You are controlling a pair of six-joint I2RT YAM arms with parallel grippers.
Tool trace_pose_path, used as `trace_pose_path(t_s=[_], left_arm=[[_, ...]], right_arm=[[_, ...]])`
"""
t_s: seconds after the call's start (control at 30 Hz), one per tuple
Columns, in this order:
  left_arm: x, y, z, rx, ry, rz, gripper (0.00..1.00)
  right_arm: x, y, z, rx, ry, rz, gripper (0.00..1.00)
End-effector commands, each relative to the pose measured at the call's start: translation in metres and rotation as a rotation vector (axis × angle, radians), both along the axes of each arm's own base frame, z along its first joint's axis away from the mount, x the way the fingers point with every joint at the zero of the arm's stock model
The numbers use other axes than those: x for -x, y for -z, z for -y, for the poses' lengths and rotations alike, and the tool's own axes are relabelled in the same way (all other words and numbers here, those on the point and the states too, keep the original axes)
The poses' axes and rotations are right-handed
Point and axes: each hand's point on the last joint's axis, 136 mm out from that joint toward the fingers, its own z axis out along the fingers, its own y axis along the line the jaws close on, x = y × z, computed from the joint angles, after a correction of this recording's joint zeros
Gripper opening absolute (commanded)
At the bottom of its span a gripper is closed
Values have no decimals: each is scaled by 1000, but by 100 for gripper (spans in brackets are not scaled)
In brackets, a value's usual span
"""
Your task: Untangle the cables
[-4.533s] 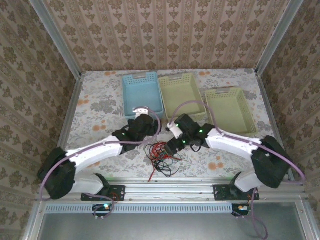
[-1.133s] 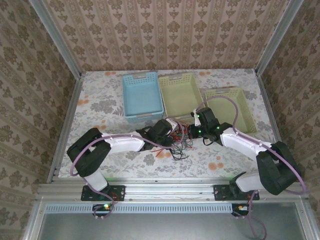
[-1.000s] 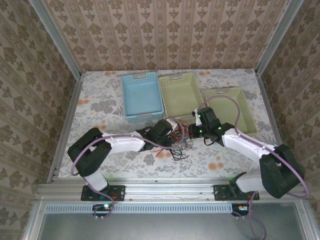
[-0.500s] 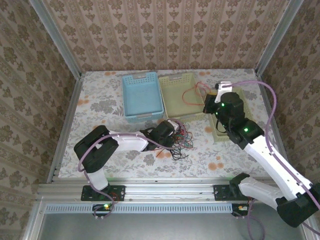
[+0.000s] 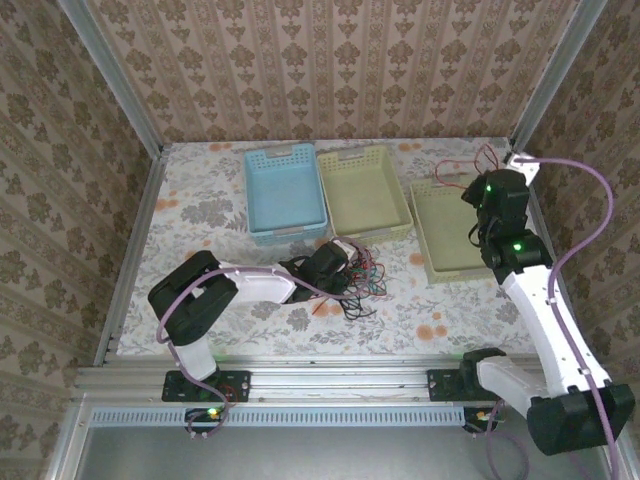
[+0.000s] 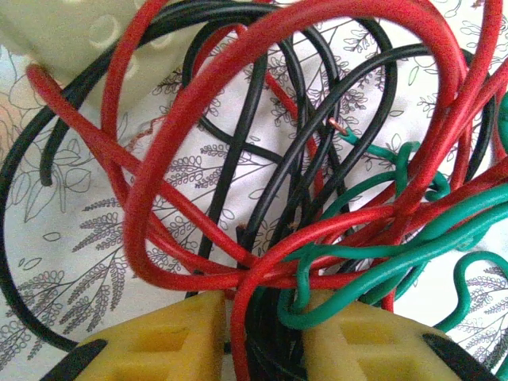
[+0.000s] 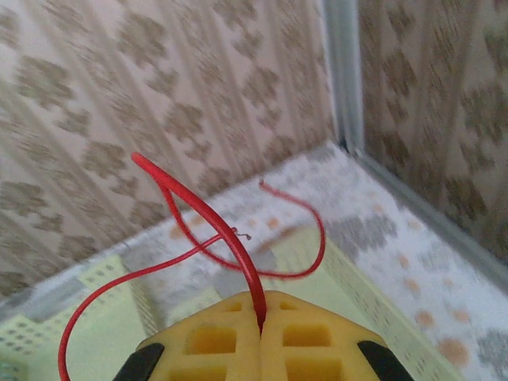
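Red cable [image 7: 184, 190] (right gripper [image 7: 260, 305] clamped), basket [image 5: 450, 225] beneath

Papered walls [image 5: 340, 70] stood on three sides, beige with a brown damask repeat in stripes; silver metal posts [image 5: 112, 80] ran up the corners; the surface [image 5: 195, 205] wore a pale cloth of grey and orange flowers; a ribbed metal rail [image 5: 340, 382] closed the near edge; the light was soft and even.
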Motion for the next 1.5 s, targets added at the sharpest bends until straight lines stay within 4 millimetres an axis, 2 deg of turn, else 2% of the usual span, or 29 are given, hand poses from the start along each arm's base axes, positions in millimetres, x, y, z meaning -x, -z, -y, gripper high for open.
trace_pose_path(t_s=[0.0, 0.1, 0.27, 0.33, 0.37, 0.4, 0.47, 0.6, 0.67, 0.73, 0.77, 0.83, 0.87, 0.93, 1.0, 1.1, 1.17, 1.27, 1.47], left_arm=[[16, 22, -28, -110, 0, -54, 33], [14, 13, -23, -83, 13, -39, 35], [11, 3, -18, -61, 16, -19, 36], [10, 2, -17, -60, 12, -17, 37], [9, 2, -17, -58, 10, -15, 37], [9, 2, -17, -57, 9, -13, 38], [8, 1, -17, -51, 4, -8, 39], [6, -1, -17, -44, -5, 1, 43], [5, -2, -18, -41, -15, 4, 44], [5, -1, -20, -39, -20, 2, 45], [5, -2, -20, -34, -23, 3, 45], [4, -2, -20, -25, -21, 2, 46], [4, -2, -20, -24, -22, -2, 47], [4, -1, -20, -21, -21, -8, 48], [4, 0, -20, -23, -20, -13, 49], [4, 1, -20, -26, -21, -15, 51], [4, 2, -20, -32, -22, -17, 52], [4, 3, -20, -42, -23, -20, 54], [2, 3, -25, -51, -49, -15, 55]], right_arm=[[4, 68, 3, -214, 27, -116, 0], [6, 121, 4, -323, 32, -212, 0], [7, 184, -11, -430, -18, -367, 1], [10, 199, -15, -455, -14, -415, 18], [12, 204, -15, -460, -4, -439, 33], [14, 206, -13, -458, 10, -455, 41], [18, 204, -7, -435, 43, -463, 47], [24, 183, 6, -361, 90, -403, 52], [24, 169, 4, -313, 75, -368, 53], [19, 156, -11, -259, 1, -341, 54], [15, 150, -25, -228, -70, -333, 54], [7, 141, -68, -169, -270, -327, 54], [7, 139, -96, -146, -402, -332, 54], [15, 143, -153, -140, -666, -358, 54], [34, 153, -204, -159, -905, -405, 54], [61, 176, -246, -173, -1091, -496, 54], [72, 189, -262, -172, -1162, -554, 53], [80, 204, -266, -148, -1175, -627, 52], [78, 216, -241, -69, -1048, -666, 51]])
